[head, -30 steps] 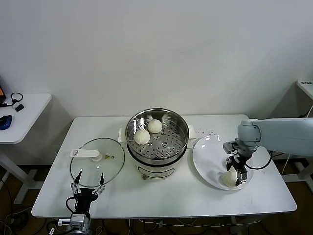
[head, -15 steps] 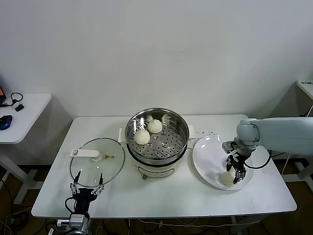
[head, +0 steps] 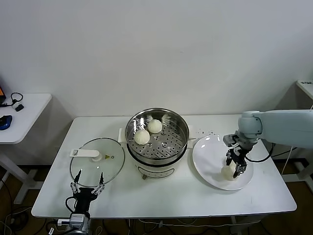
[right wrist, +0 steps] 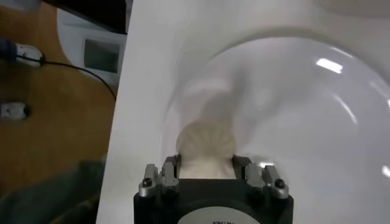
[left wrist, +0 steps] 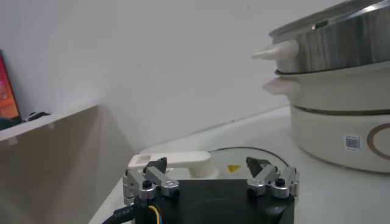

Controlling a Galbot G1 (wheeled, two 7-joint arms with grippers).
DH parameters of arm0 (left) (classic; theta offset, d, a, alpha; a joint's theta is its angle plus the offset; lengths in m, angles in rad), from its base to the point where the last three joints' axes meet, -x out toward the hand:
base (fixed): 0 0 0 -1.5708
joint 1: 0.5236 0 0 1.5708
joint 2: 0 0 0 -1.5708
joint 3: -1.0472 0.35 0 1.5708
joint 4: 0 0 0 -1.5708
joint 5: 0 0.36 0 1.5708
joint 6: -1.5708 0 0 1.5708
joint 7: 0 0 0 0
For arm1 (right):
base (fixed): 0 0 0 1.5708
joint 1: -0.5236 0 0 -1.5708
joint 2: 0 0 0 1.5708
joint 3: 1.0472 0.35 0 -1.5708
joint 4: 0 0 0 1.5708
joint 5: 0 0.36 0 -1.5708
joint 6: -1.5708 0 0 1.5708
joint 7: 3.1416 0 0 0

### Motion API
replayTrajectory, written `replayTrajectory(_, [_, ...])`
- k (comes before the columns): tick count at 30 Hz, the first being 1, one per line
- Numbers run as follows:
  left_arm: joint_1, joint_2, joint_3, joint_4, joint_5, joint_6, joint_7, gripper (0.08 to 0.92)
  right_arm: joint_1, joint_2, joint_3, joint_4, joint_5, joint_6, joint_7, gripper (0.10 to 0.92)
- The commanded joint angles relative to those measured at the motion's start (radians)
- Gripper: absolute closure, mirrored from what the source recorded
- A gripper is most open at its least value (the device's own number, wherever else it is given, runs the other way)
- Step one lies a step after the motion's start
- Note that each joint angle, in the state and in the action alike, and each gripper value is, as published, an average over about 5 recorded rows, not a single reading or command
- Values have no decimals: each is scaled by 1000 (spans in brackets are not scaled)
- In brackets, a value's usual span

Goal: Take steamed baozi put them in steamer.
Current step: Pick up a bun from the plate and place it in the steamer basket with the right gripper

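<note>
Two cream-white baozi [head: 142, 136] [head: 155, 126] lie on the perforated tray of the steel steamer [head: 182, 142] at the table's middle. A third baozi [head: 228, 172] is over the white plate [head: 208, 156] on the right, and my right gripper [head: 234, 164] is shut on it. In the right wrist view the baozi [right wrist: 206, 146] sits between the fingers of that gripper [right wrist: 206, 163], low over the plate [right wrist: 292, 109]. No other baozi shows. My left gripper [head: 88, 188] is parked open and empty at the table's front left.
A round glass lid [head: 98, 161] with a white handle lies flat left of the steamer, just beyond the left gripper [left wrist: 206, 164]. The steamer's wall [left wrist: 341, 42] rises behind it. A side table [head: 19, 112] stands far left.
My right gripper has closed in on the baozi and shifted slightly up and toward the back of the plate with it. The left arm has not moved.
</note>
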State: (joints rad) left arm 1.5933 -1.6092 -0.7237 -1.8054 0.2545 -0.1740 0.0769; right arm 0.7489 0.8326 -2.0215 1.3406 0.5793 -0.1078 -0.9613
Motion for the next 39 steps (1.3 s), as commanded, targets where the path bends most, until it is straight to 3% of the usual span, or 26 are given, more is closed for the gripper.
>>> replayTrajectory(1, [1, -49, 1, -1, 3, 1, 0, 177, 114, 22, 7, 3, 23, 35, -45, 447])
replayTrajectory(22, [7, -49, 19, -9, 18, 5, 0, 177, 363, 176, 133, -47, 96, 204, -197, 440])
replayTrajectory(29, [13, -49, 23, -11, 20, 3, 0, 177, 385, 285, 173, -58, 163, 303, -188, 448])
replayTrajectory(39, [16, -49, 24, -13, 18, 0, -2, 177, 382, 427, 174, -15, 61, 542, -106, 503])
